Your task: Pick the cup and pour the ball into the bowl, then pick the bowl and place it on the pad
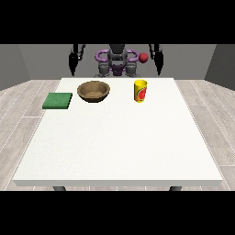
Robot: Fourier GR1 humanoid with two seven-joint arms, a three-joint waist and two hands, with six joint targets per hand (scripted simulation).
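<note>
Along the far edge of the white table (119,137) you have the three pieces in a row: green pad (58,100) touching the left edge, wooden bowl (93,91) just beside it, and the yellow cup (140,91) standing upright, well apart to the right. Everything nearer the camera is bare tabletop. A red ball (143,57) shows near the robot's arm, above the cup. Both hands, at the view's left (72,62) and right (159,61), hang behind the far edge holding nothing; you cannot tell how their fingers lie. Grey plank flooring surrounds the table, with grey walls behind.
</note>
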